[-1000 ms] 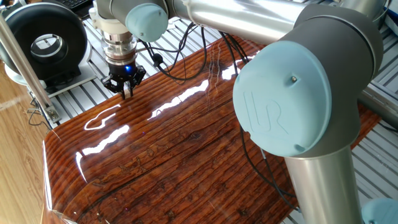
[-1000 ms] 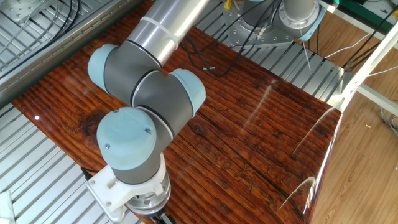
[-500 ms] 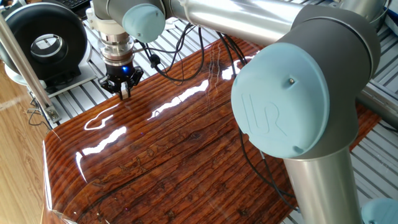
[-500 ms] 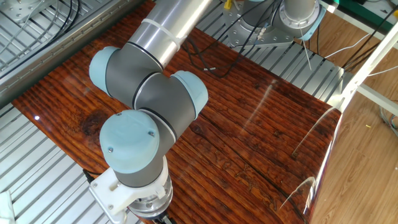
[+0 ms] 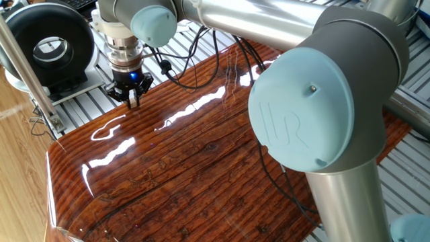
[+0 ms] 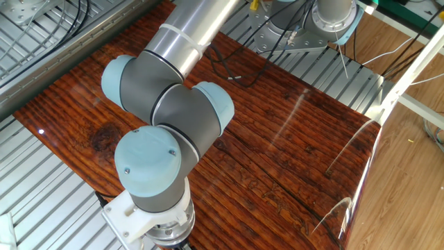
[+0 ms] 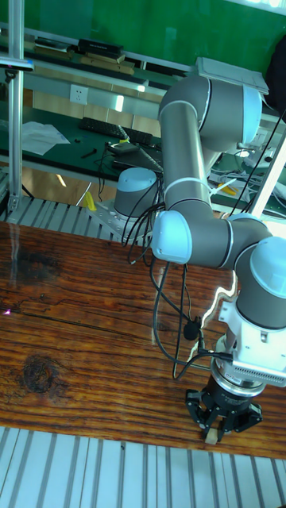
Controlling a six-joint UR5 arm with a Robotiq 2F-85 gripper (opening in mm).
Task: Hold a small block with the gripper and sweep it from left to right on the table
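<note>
My gripper [image 5: 132, 101] hangs from a silver wrist with a blue light, at the far left edge of the glossy reddish-brown table [image 5: 201, 161]. Its black fingers are shut on the small block [image 5: 133, 99], a tiny light-tan cube that touches the board. The tall fixed view shows the gripper [image 7: 213, 431] by the near edge of the table [image 7: 79, 349], with the small block [image 7: 211, 436] pinched at the fingertips. The other fixed view has the wrist [image 6: 163, 226] at the bottom border above the table [image 6: 277, 139]; fingers and block are hidden there.
A black round blower [image 5: 47, 47] and a metal post [image 5: 20, 60] stand on the grey slatted base [image 5: 80, 94] just left of the gripper. Black cables [image 5: 201, 60] trail over the board. The arm's big elbow [image 5: 322, 101] hangs over the table's right half.
The gripper with the block has slid a short way along the table edge, leftward in the one fixed view. The wrist has shifted slightly right in the other fixed view.
</note>
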